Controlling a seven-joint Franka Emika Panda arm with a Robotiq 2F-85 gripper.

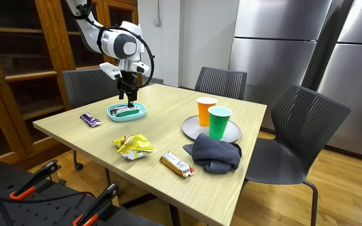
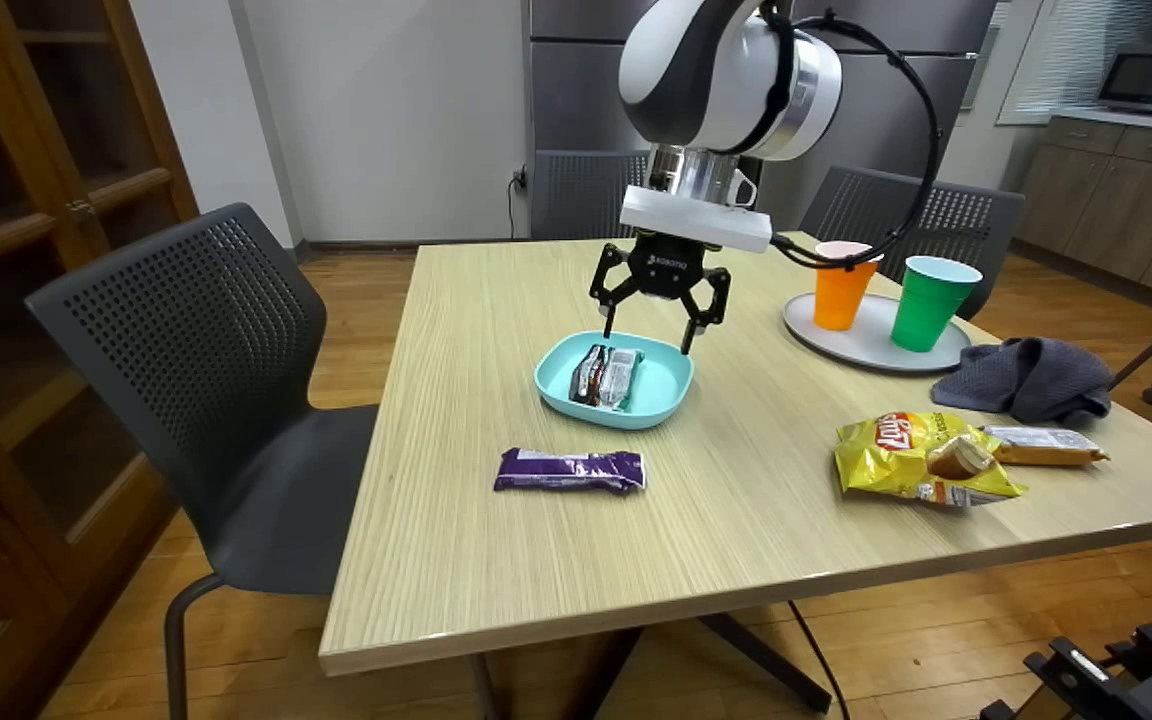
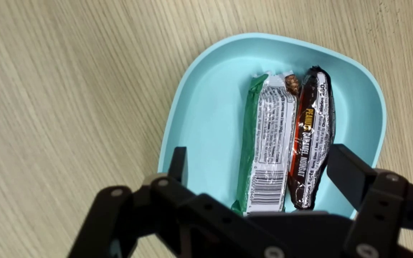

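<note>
The green bar (image 3: 271,143) and dark bar (image 3: 310,139) block the middle of the blue dish (image 3: 212,118) — wide room left, less right, in the wrist view.

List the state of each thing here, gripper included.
Gripper: open, holding nothing
Turquoise dish: upright
Green-wrapped bar: in dish, barcode up
Peanut-caramel-nougat bar: beside it
Purple-wrapped bar: lying flat
Gold-wrapped bar: lying flat
Yellow chip bag: crumpled
Orange cup: upright
Green cup: upright
Gray plate: bearing both cups
Gray towel: bunched up
Cabinet doors: shut
Refrigerator doors: shut
</note>
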